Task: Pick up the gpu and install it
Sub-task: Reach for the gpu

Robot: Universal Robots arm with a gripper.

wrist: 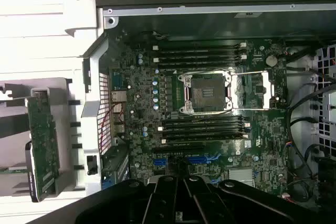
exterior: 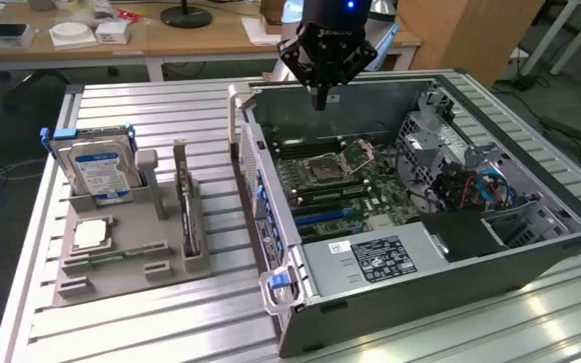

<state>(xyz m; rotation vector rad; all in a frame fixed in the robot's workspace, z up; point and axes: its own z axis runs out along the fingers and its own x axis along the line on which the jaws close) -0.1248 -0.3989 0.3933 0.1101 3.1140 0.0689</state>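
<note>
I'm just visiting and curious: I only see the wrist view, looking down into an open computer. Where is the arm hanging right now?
Observer: The arm hangs above the computer case's wall farthest from the exterior camera.
Operator: And that green card beside the case, is it alone there?
Observer: No. On the same gray holder, a silver hard drive stands upright, to the exterior view's left of the graphics card.
Operator: Anything else?
Observer: A square chip lies flat on the holder, nearer the exterior camera.
</note>
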